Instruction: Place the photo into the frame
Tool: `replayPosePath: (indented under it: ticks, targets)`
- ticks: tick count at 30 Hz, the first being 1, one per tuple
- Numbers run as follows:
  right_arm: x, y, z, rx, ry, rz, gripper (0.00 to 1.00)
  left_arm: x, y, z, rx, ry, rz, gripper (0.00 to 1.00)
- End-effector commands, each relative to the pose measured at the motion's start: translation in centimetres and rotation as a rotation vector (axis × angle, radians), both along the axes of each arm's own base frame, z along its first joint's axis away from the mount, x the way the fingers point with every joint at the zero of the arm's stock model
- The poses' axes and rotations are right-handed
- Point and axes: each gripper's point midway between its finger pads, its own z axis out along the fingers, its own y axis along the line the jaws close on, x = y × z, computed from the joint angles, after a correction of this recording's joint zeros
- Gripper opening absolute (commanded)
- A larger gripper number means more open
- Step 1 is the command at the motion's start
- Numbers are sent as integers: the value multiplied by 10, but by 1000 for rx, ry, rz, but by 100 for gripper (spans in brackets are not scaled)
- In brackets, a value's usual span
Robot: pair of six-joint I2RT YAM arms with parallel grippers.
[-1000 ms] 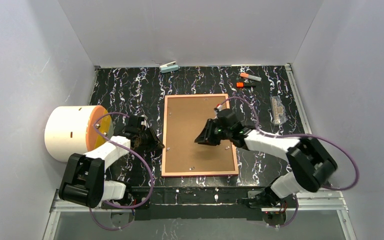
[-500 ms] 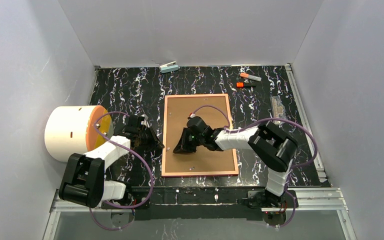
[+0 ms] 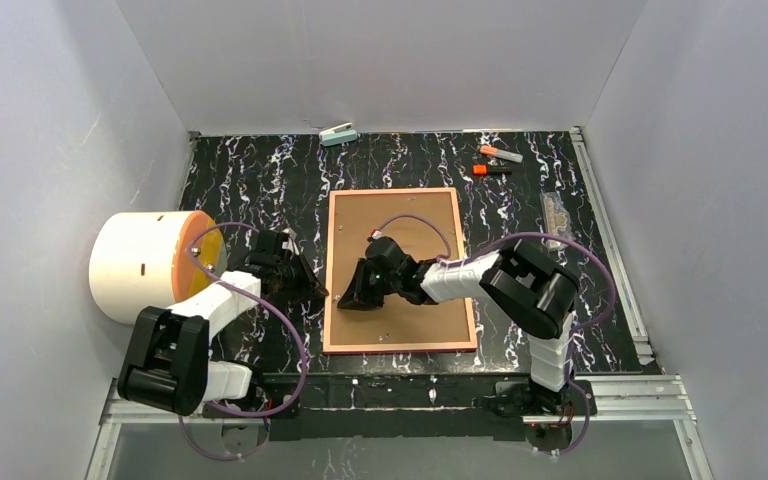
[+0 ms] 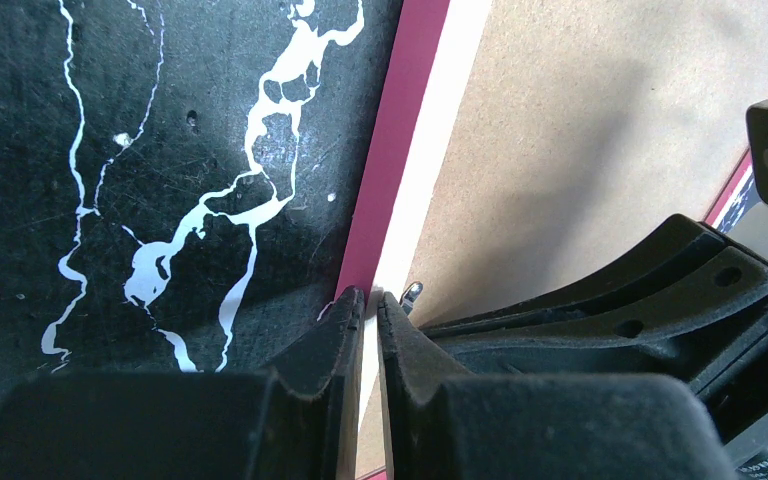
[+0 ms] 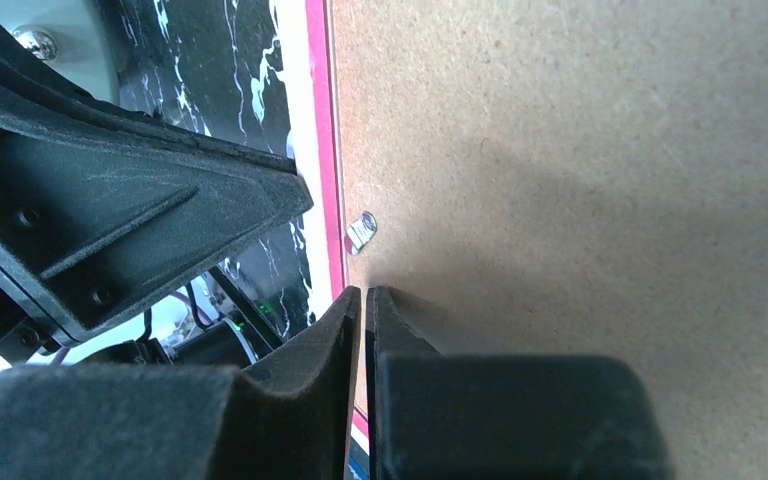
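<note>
Left gripper [image 4: 370, 300] closed, right gripper [image 5: 362, 293] closed, both arms reaching inward

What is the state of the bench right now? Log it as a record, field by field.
frame: flat on the marbled table, pale back up
backing board: lying in the frame, covering its opening
photo: not in view
left gripper: shut, tips at the frame's left rim
right gripper: shut, tips low over the backing board near its left edge
metal tab: on the board's left edge, close to both grippers' tips

Right pincer [image 3: 348, 302] leftward, to frame [image 3: 329, 240] edge
</note>
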Motion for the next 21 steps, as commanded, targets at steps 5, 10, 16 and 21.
replayPosePath:
  ticks: [5, 10, 16, 21]
  targets:
    - [17, 15, 4, 18, -68, -21, 15, -12, 4, -6, 30, 53, -17, 6]
    - [22, 18, 4, 15, -98, -16, 15, -12, 4, -5, 30, 53, -17, 6]
    - [26, 22, 5, 21, -125, -8, 14, -11, 4, -4, 34, 51, -17, 5]
    - [27, 25, 5, 32, -132, 0, 14, -12, 4, -3, 37, 52, -17, 5]
